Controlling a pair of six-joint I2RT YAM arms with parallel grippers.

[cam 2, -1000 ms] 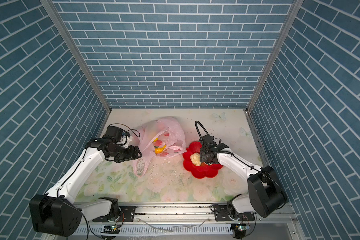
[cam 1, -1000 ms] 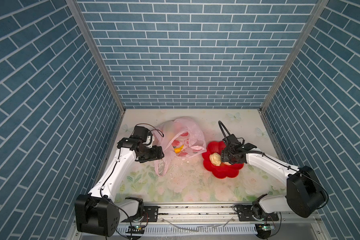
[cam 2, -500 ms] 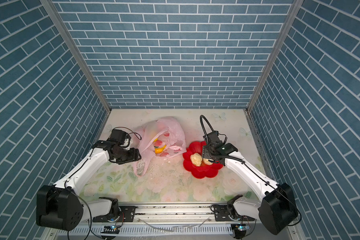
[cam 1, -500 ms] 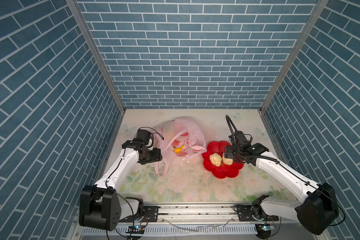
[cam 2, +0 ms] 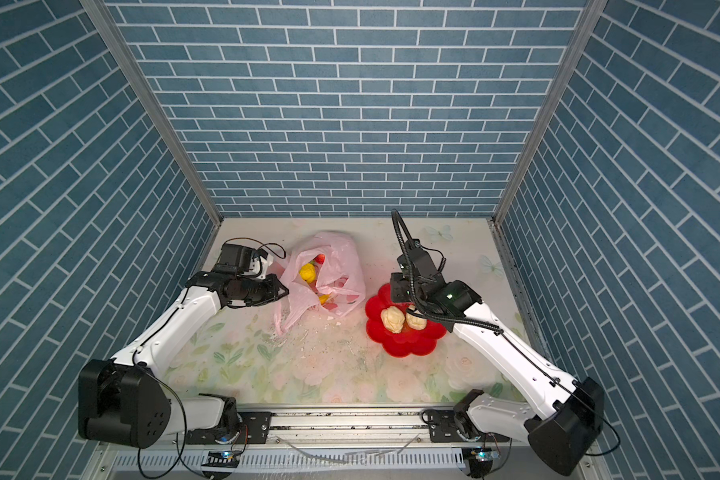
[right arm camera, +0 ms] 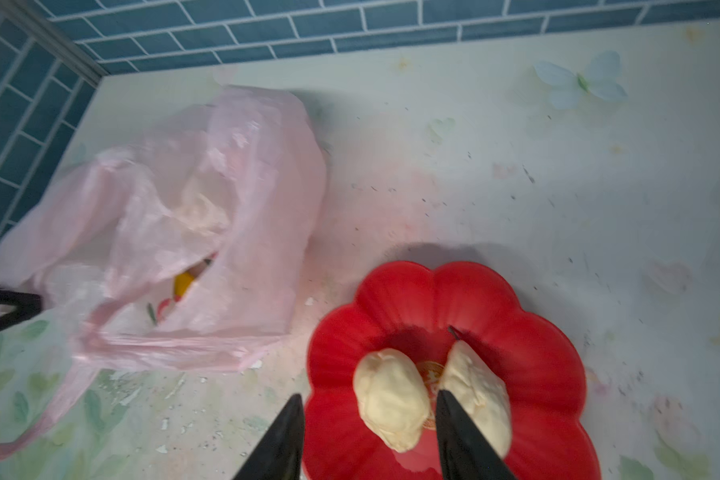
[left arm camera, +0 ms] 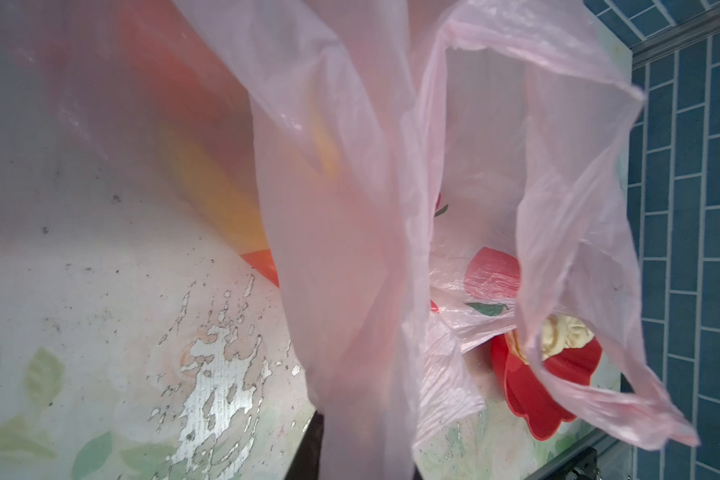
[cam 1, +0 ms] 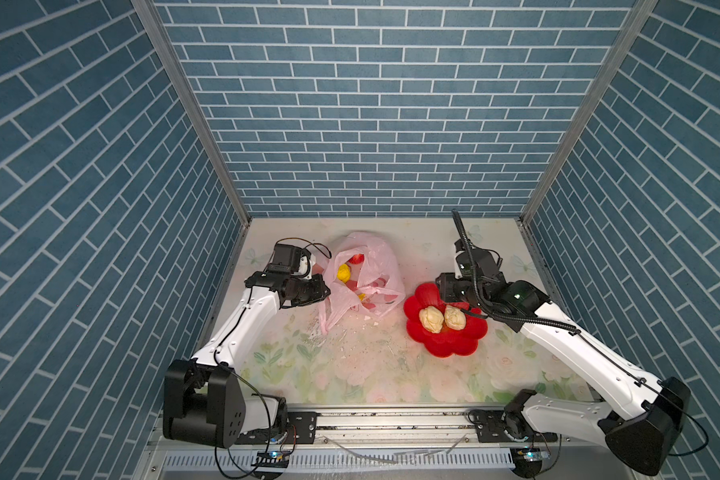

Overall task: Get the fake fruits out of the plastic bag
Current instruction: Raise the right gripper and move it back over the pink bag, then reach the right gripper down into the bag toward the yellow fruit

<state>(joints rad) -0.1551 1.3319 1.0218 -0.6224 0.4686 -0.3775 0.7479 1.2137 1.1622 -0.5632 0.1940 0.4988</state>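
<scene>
The left pincer [cam 1: 324, 291] seems clamped on the thin, crinkly pink plastic bag [cam 1: 377, 266], though film hides its tips. The right pincer [right arm camera: 368, 395] stands apart, empty, over two cream lumpy fruits [cam 1: 431, 320] in the red scalloped dish [cam 1: 445, 351]. The bag lies on the worn floral bench [cam 1: 350, 374] with a yellow fruit [cam 1: 343, 272] inside. Blue brick walls [cam 1: 371, 124] surround it.
</scene>
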